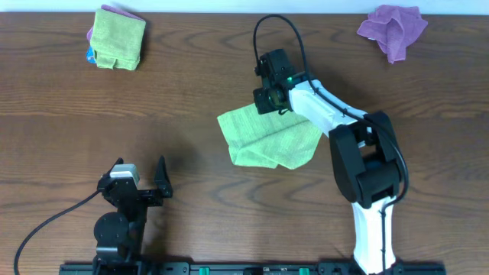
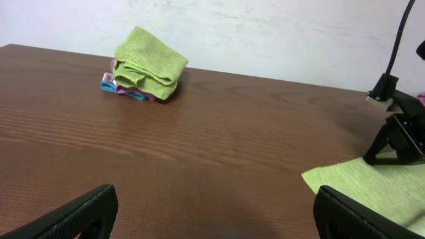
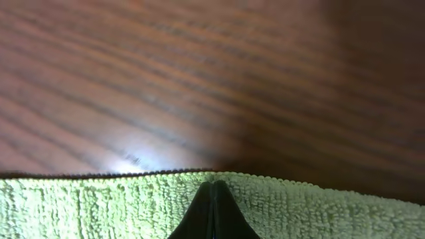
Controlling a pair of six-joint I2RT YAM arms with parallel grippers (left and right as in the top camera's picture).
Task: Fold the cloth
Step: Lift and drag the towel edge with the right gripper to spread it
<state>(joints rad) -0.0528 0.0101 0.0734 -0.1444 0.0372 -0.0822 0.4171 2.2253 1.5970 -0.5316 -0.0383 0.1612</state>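
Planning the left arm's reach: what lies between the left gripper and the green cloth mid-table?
Only bare table between left gripper and green cloth, per the overhead view.

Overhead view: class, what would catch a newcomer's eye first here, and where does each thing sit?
The green cloth lies part-folded at centre, its far edge pinched by the right end effector. The left end effector sits open at the near left, touching nothing. A folded stack topped in green sits in the far left corner, and a crumpled purple cloth sits in the far right.
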